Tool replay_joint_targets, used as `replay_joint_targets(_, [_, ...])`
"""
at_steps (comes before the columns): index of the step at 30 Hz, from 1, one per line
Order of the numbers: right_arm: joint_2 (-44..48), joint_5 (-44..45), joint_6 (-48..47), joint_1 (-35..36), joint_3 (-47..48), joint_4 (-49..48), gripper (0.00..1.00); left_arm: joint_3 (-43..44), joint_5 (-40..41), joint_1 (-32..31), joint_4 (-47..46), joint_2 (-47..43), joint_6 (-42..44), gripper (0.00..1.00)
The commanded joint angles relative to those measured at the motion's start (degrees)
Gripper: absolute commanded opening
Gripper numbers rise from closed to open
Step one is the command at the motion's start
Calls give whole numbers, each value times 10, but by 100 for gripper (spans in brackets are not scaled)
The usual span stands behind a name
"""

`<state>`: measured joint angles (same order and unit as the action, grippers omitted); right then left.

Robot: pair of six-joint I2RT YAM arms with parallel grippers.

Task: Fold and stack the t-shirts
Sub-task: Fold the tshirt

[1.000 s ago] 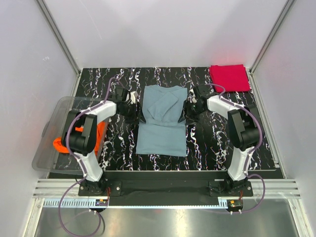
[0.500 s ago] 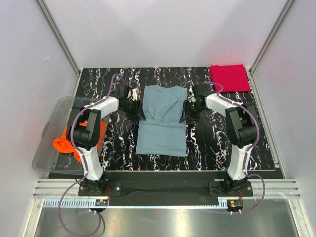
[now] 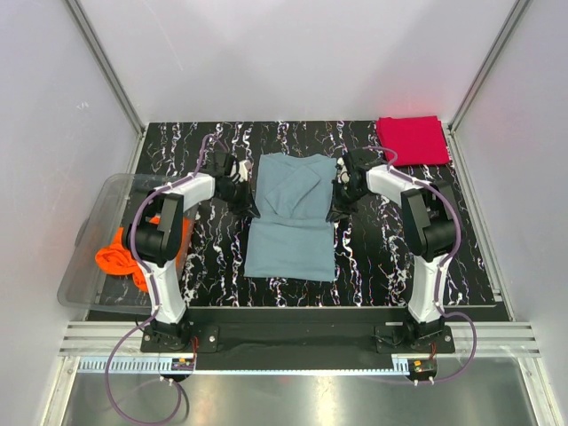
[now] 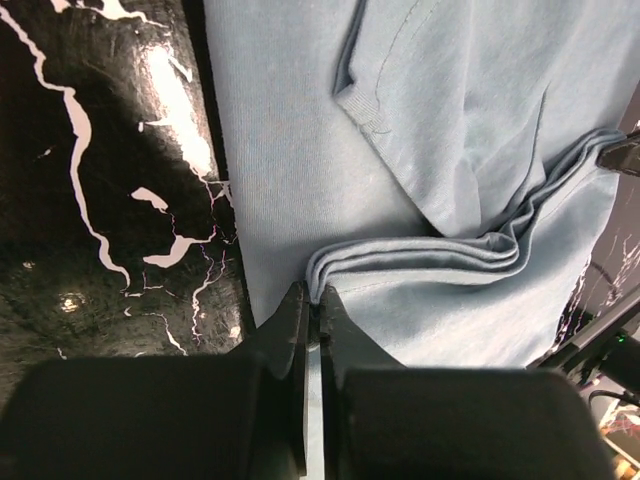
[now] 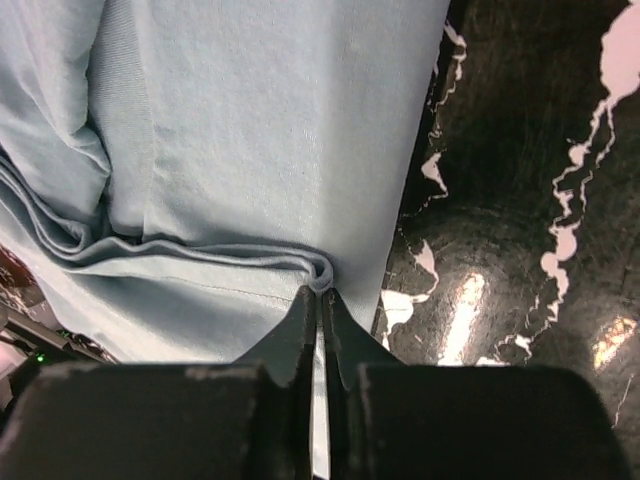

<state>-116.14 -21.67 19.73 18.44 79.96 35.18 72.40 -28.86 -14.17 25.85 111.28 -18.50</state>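
Orange t-shirt (image 3: 114, 259) partly behind the left arm (image 3: 153, 238)

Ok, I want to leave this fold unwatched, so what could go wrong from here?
The left gripper and right gripper each pinch only the very edge of the layered ridge on the grey-blue t-shirt, so a layer could slip out when lifted. The tucked-in cloth on top lies loose and may flop open. Uneven arm motion would probably skew the fold.
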Motion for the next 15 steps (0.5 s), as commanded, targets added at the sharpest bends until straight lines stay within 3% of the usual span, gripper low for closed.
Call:
replay_joint_targets(1, [41,24,-3,-1,26,29,3,17,-19,7,-12,-27,-15,0])
replay_joint_targets(7, [122,37,11,-1,-27,33,0,-5,-10,8,-11,-83,-30,0])
replay_joint_targets(15, [103,60,8,-2,-35,27,0,13,-1,12,-11,-53,-29,0])
